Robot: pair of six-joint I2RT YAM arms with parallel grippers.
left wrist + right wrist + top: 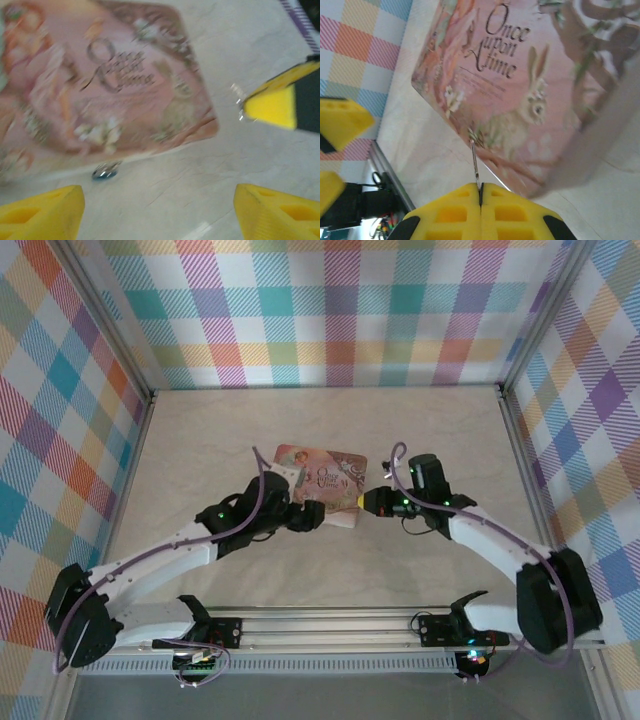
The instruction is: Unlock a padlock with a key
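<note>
- Right wrist view: the right gripper (480, 194) has its yellow fingers pressed together on a thin silvery key (475, 162), whose blade juts out ahead of the tips.
- The key's tip reaches the near edge of a pink illustrated tin box (530, 75) lettered "Once upon a time" with a rabbit on it; whether it touches the tin I cannot tell.
- Left wrist view: the left gripper (156, 200) is empty, its yellow fingers spread wide above the pale marbled table (225, 165).
- A tiny blue padlock with a silvery shackle (105, 171) lies blurred on the table, just beside the tin's near edge and ahead of the left finger.
- Top external view: both grippers meet at the tin's near side, the left at its front and the right at its right corner, inside plaid walls (330, 310).
</note>
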